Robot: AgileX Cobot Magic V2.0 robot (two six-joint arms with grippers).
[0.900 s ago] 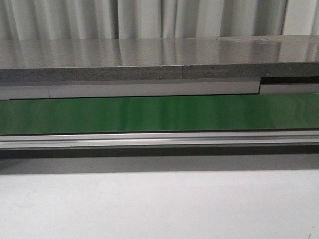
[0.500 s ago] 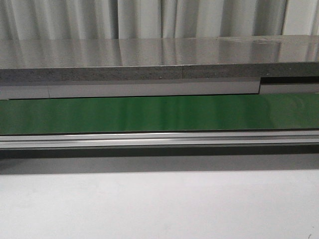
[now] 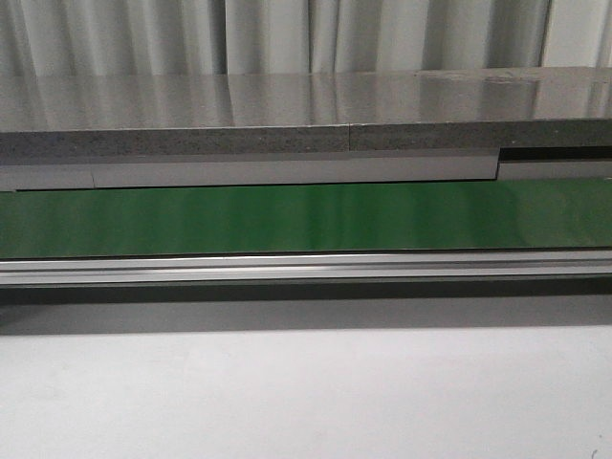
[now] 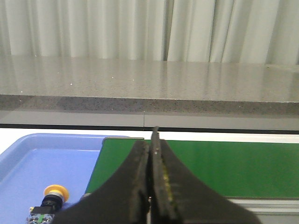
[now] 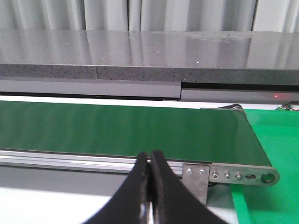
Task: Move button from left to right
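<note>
The button [image 4: 52, 201], with a yellow-orange mushroom cap on a black body, lies on its side in a blue tray [image 4: 51, 161] in the left wrist view. My left gripper [image 4: 150, 145] is shut and empty, hanging above the near end of the green conveyor belt [image 4: 224, 165], to the right of the button. My right gripper [image 5: 150, 156] is shut and empty, in front of the belt's aluminium rail [image 5: 74, 159] near its right end. Neither gripper nor the button shows in the front view.
The green belt [image 3: 306, 218] runs across the front view behind an aluminium rail [image 3: 306, 268]. A grey stone counter [image 3: 306, 115] and curtains stand behind it. A green mat [image 5: 275, 140] lies past the belt's right end. White table top [image 3: 306, 402] lies in front.
</note>
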